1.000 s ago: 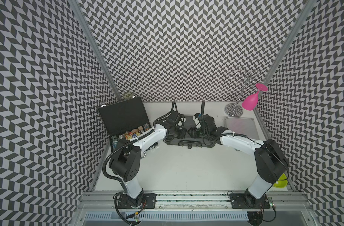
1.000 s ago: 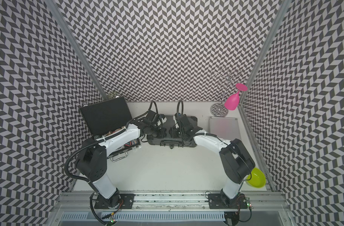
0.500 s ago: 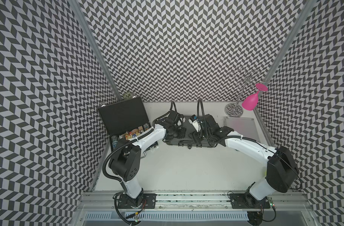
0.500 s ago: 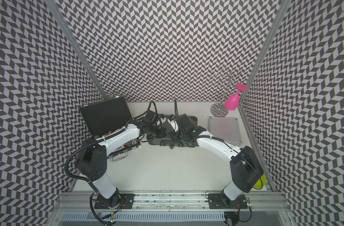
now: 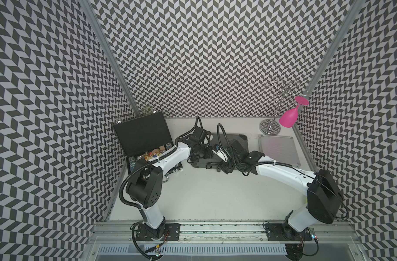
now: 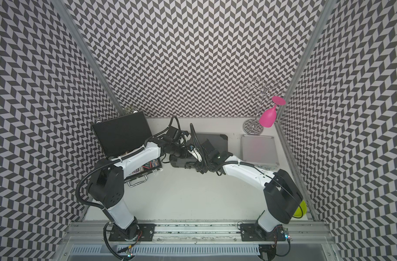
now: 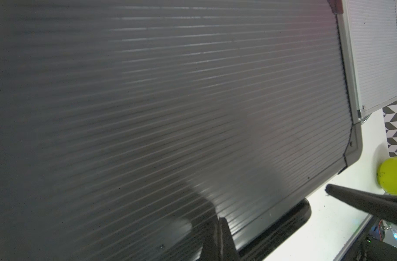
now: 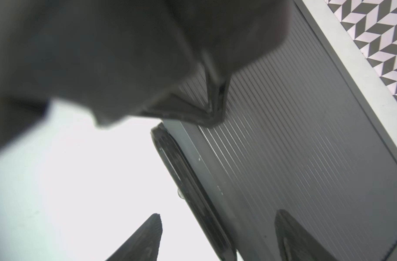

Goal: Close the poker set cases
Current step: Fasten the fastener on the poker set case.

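Note:
Three poker set cases lie along the back of the table. The flat black case [image 5: 140, 133] on the left stands open, lid upright, chips and cards showing in its base [image 5: 151, 156]. In the middle, the ribbed dark grey case [image 5: 234, 140] has its lid down. The silver case [image 5: 278, 151] on the right is closed. My left gripper [image 7: 219, 220] is shut, its tips resting on the ribbed lid near the front edge. My right gripper [image 8: 219, 215] is open. One finger is over the lid and one over the table, either side of the case's handle [image 8: 188, 187].
A chrome rack [image 5: 270, 127] in the back right corner holds a hanging pink glass [image 5: 288, 117]. A yellow-green cup [image 6: 301, 209] sits by the right wall behind my right arm. Patterned walls close in on three sides.
My right gripper has opened and drawn back to the grey case's front edge, its elbow swinging out to the right. The left arm has stayed put on the lid.

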